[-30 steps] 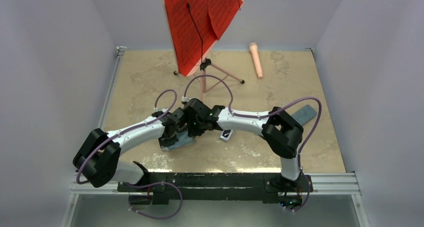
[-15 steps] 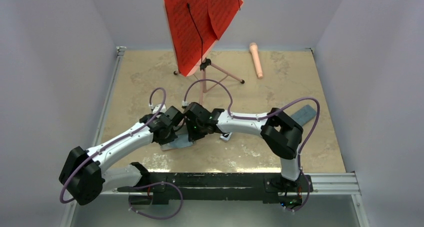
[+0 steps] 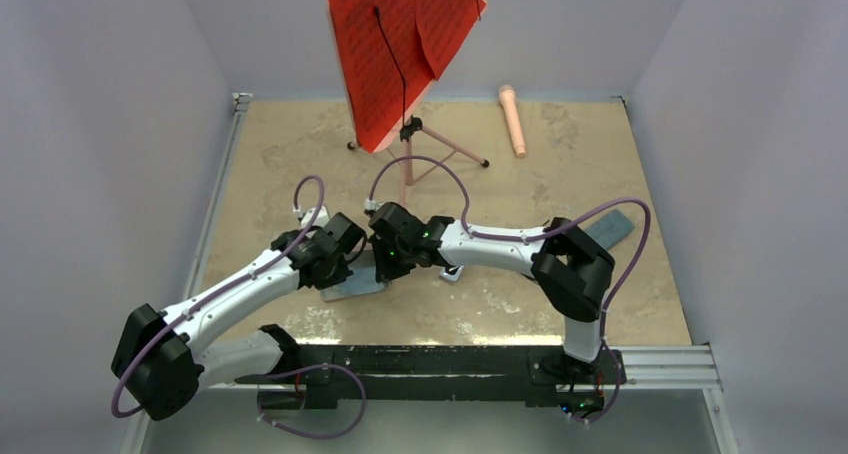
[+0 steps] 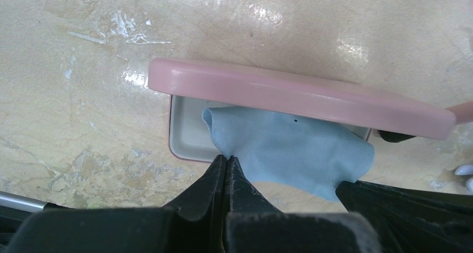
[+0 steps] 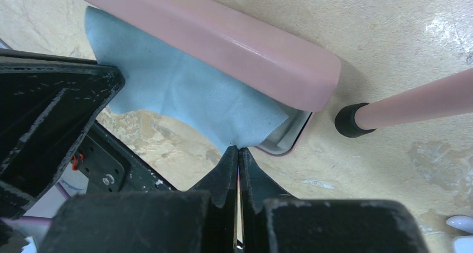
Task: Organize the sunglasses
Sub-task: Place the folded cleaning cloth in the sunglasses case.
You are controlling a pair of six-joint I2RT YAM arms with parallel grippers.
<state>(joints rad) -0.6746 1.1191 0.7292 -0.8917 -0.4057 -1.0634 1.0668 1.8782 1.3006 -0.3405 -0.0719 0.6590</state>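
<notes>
An open pink case (image 4: 290,94) with a pale inner tray (image 4: 187,136) lies mid-table. A light blue cloth (image 4: 290,150) is draped over the tray and its front edge. My left gripper (image 4: 227,159) is shut on the cloth's left corner. My right gripper (image 5: 239,150) is shut on the cloth's (image 5: 189,91) other corner, beside the case lid (image 5: 234,47). From above, both grippers (image 3: 340,264) (image 3: 385,262) meet over the cloth (image 3: 355,284). The white-framed sunglasses (image 3: 455,271) lie just right of the right gripper, mostly hidden. The black pair is not in view.
A music stand with a red sheet (image 3: 400,44) stands behind the case; one pink leg with a black foot (image 5: 351,120) rests close to the case's end. A grey-blue flat case (image 3: 612,229) lies at the right. A pink microphone lies at the back.
My left arm has stretched out, its elbow swinging left and down, and its gripper has shifted a little left and back. The right gripper has hardly moved. Both stay at the cloth.
</notes>
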